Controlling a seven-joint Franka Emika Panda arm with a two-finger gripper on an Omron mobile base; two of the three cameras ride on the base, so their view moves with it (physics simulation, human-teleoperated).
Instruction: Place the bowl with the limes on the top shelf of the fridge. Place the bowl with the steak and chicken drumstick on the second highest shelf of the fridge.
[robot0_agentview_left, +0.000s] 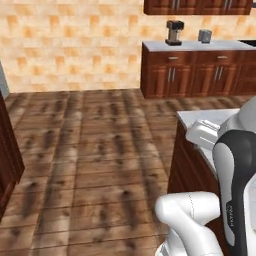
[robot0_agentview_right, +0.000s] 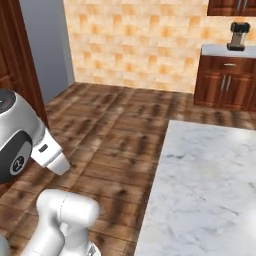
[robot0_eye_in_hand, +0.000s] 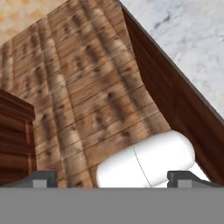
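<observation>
My gripper (robot0_eye_in_hand: 116, 180) is open, its two dark fingertips (robot0_eye_in_hand: 43, 178) far apart at the bottom of the hand view with nothing held between them. It points down at the wooden floor (robot0_eye_in_hand: 78, 87) beside the side of a marble-topped counter (robot0_eye_in_hand: 183, 26). A tall grey metal panel (robot0_agentview_right: 45, 45) at the far left looks like the fridge's outside; its shelves are out of view. Both bowls, the limes, the steak and the chicken drumstick are out of view.
The marble counter (robot0_agentview_right: 210, 175) stands right beside my arm, its brown side (robot0_agentview_left: 187, 170) close to the base. Back cabinets (robot0_agentview_left: 195, 75) carry a coffee machine (robot0_agentview_left: 174, 33) and a toaster (robot0_agentview_left: 205, 35). A dark wooden cabinet (robot0_agentview_left: 7, 150) stands left. Wide plank floor (robot0_agentview_left: 90, 150) lies between.
</observation>
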